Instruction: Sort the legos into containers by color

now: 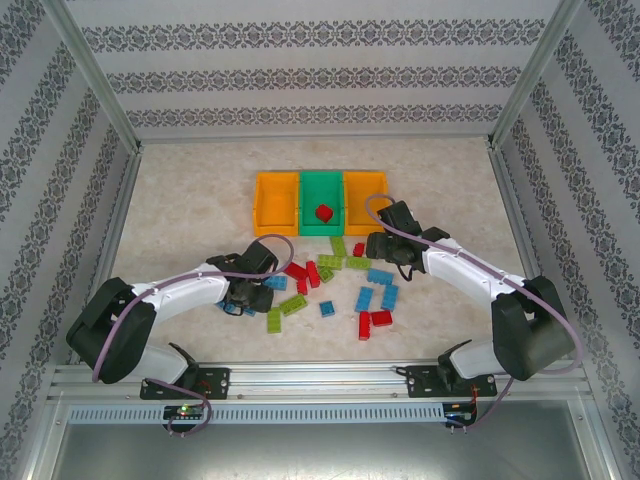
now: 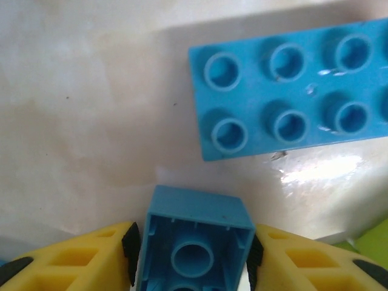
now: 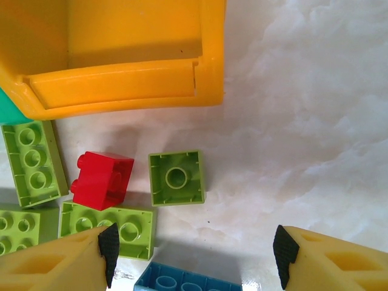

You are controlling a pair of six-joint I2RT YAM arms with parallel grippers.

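Observation:
Red, blue and lime legos point(image 1: 330, 285) lie scattered on the table in front of three containers: an orange bin point(image 1: 276, 203), a green bin point(image 1: 318, 192) with one red brick point(image 1: 324, 212) in it, and another orange bin point(image 1: 362, 190). My left gripper point(image 2: 191, 260) is low at the left of the pile, its pads against both sides of a small blue brick point(image 2: 194, 242) that lies hollow side toward the camera. A long blue brick point(image 2: 291, 91) lies just beyond it. My right gripper point(image 3: 194, 257) hangs open over bare table near the right orange bin point(image 3: 121, 85), with an upturned lime brick point(image 3: 176, 177) ahead of it.
Near the right gripper lie a red brick point(image 3: 103, 179), four lime bricks point(image 3: 33, 160) point(image 3: 109, 227) and a blue brick point(image 3: 188, 280) under the fingers. Patterned walls and metal posts point(image 1: 120, 140) fence the table. Bare table spreads right of the right gripper point(image 3: 303, 151).

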